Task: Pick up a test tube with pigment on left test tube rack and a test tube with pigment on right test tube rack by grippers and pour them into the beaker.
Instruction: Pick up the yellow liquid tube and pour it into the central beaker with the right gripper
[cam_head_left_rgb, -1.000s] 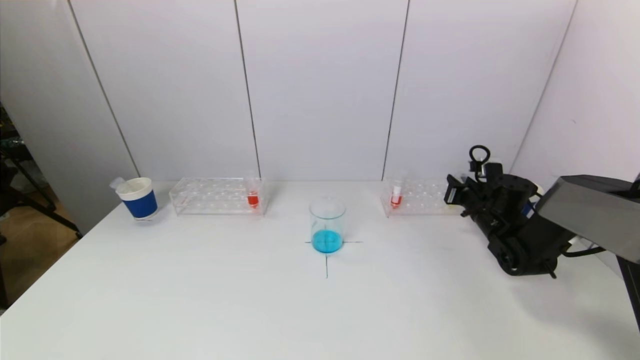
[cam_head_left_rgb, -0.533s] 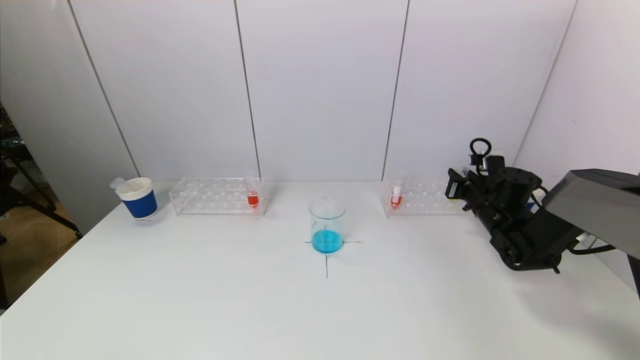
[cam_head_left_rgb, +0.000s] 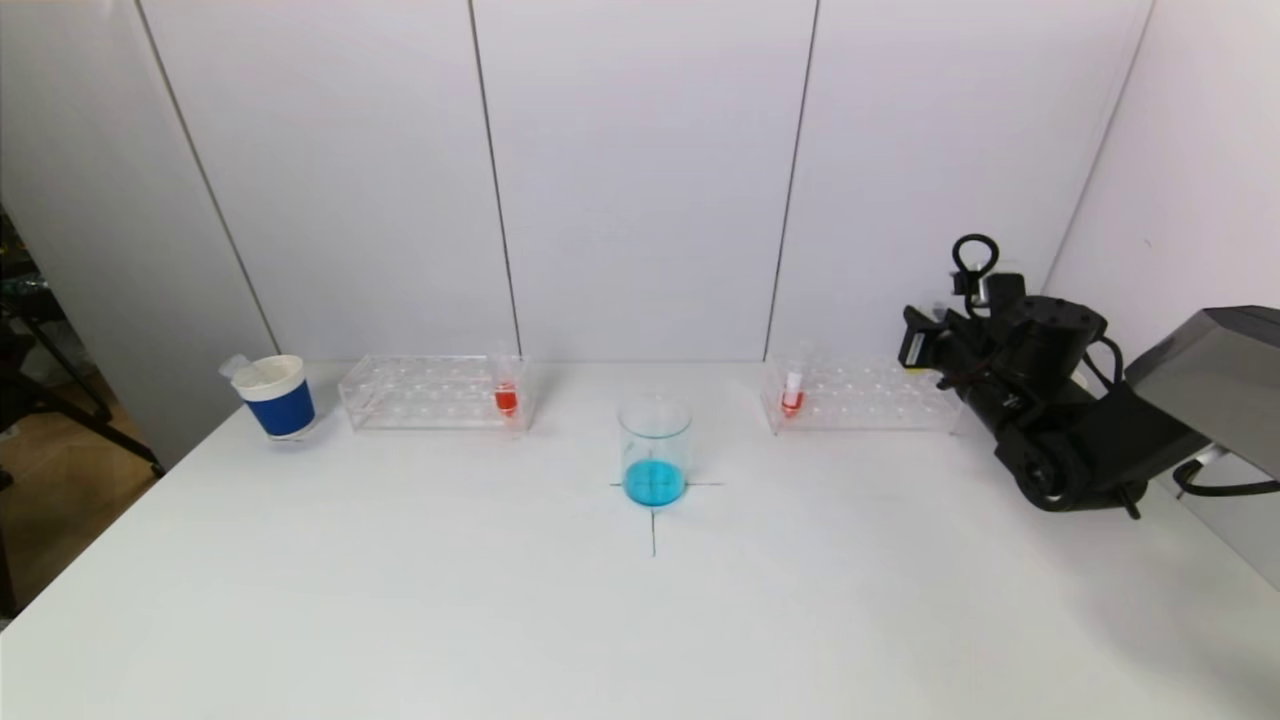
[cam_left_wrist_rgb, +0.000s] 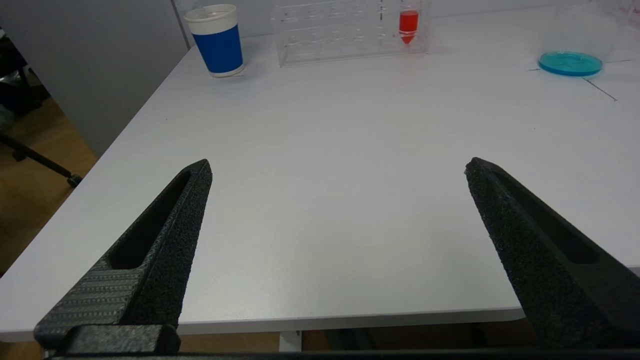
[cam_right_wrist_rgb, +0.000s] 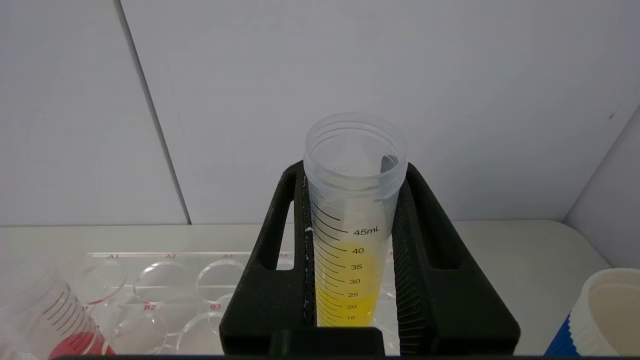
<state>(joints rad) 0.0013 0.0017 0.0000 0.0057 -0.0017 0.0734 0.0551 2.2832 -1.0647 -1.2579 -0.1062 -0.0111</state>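
From my head camera: my right claw (cam_head_left_rgb: 925, 352) hangs above the far end of the right test tube rack (cam_head_left_rgb: 860, 395), well apart from the beaker (cam_head_left_rgb: 655, 452) of blue liquid at the centre of the desk (cam_head_left_rgb: 640, 620). From here I cannot make out what it carries. One red test tube (cam_head_left_rgb: 792, 390) stands in that rack's near end; another red tube (cam_head_left_rgb: 506, 385) stands in the left test tube rack (cam_head_left_rgb: 435, 392), beside a blue cup (cam_head_left_rgb: 276, 396). My left arm is out of this picture.

From my left wrist: my left claw (cam_left_wrist_rgb: 335, 200) stands wide apart and empty, well above the desk's near edge, far from the left rack's red tube.

From my right wrist: what the head camera hides is plain here. My right claw is clamped on an open, uncapped yellow test tube (cam_right_wrist_rgb: 350, 220), held upright with the rack's wells below.

The risk, as I judge it: with no cap, any early tilt or jolt on the way to the beaker could spill yellow liquid onto the desk. A smooth plastic tube could also slip in the pads during the pour.
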